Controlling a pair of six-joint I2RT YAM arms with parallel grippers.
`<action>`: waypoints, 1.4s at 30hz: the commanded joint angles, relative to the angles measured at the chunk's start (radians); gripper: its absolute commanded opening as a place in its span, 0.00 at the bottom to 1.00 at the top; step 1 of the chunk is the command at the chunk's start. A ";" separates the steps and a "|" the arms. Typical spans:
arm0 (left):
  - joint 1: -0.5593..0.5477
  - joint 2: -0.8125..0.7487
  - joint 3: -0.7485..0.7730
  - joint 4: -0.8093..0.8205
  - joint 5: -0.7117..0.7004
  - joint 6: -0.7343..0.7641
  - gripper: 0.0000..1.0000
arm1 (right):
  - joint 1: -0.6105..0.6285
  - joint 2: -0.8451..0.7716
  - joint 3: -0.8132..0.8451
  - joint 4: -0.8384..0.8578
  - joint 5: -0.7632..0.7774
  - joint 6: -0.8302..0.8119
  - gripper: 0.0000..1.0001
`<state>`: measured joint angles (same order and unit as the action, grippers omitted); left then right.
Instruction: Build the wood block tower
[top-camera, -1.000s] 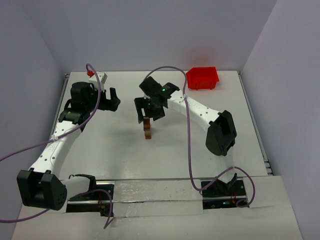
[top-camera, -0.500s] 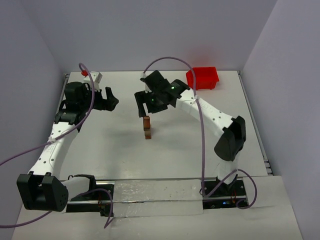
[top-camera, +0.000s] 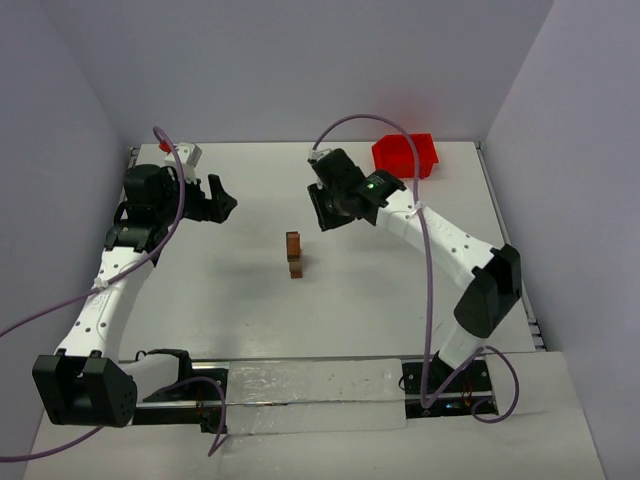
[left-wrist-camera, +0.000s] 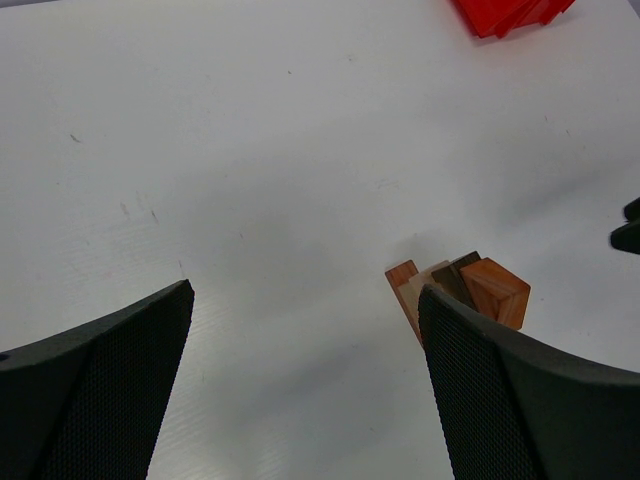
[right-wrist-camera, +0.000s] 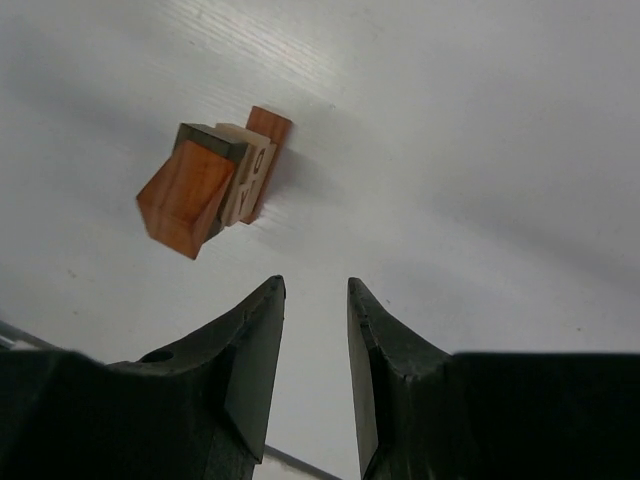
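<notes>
Most of the room's view is white table (top-camera: 400, 300), with two arms reaching over it and a red bin (top-camera: 405, 155) at the far right corner. The left gripper (top-camera: 218, 197) hangs with its jaws spread wide and empty. The right gripper (right-wrist-camera: 312, 290) shows only a narrow slit between its fingers, gripping nothing. The tower (top-camera: 294, 254) stands mid-table between them, well apart from both. Its wood blocks look light, stiff and smooth-sided, and I'd say the narrow stack tips easily. The reddish top block (right-wrist-camera: 185, 200) is best pinched across two flat opposite faces.
</notes>
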<state>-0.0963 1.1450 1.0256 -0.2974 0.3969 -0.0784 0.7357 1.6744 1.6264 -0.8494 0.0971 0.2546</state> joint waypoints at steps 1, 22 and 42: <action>0.006 -0.006 0.040 -0.003 0.013 0.003 0.99 | -0.001 0.063 0.018 0.019 -0.013 -0.001 0.39; 0.006 0.007 0.024 0.014 0.011 0.009 0.99 | -0.030 0.236 0.083 -0.020 -0.207 0.046 0.52; 0.006 0.011 0.019 0.018 0.016 0.008 0.99 | -0.041 0.255 0.125 -0.030 -0.178 0.051 0.62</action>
<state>-0.0963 1.1561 1.0252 -0.3031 0.3974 -0.0731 0.7048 1.9210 1.7010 -0.8669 -0.0947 0.2985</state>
